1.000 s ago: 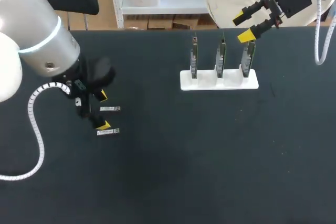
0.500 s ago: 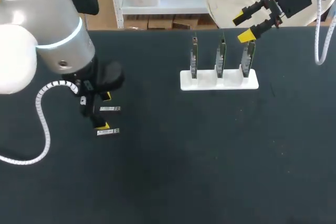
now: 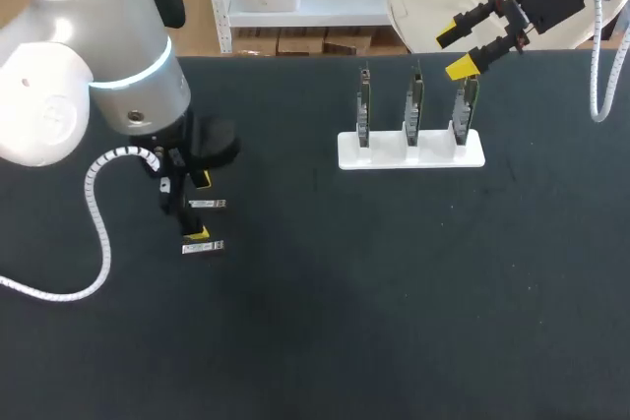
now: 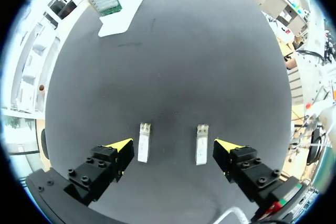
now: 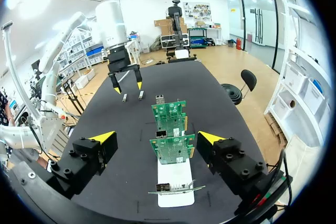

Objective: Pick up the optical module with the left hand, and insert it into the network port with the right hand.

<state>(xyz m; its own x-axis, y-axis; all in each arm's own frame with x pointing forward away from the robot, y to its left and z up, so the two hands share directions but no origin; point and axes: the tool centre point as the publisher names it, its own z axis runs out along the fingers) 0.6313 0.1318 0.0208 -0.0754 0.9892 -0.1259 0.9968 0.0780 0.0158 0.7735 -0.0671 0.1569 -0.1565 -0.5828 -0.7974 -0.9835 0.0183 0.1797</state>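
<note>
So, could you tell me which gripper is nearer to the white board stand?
Right. The right gripper hovers by the white stand's right end; the left gripper is far across the table, above the two optical modules.

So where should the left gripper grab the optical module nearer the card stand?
Probably its long sides at mid-body, from straight above: that optical module lies flat, narrow, lengthwise between the fingers of the open left gripper. Keep the other module outside them.
</note>
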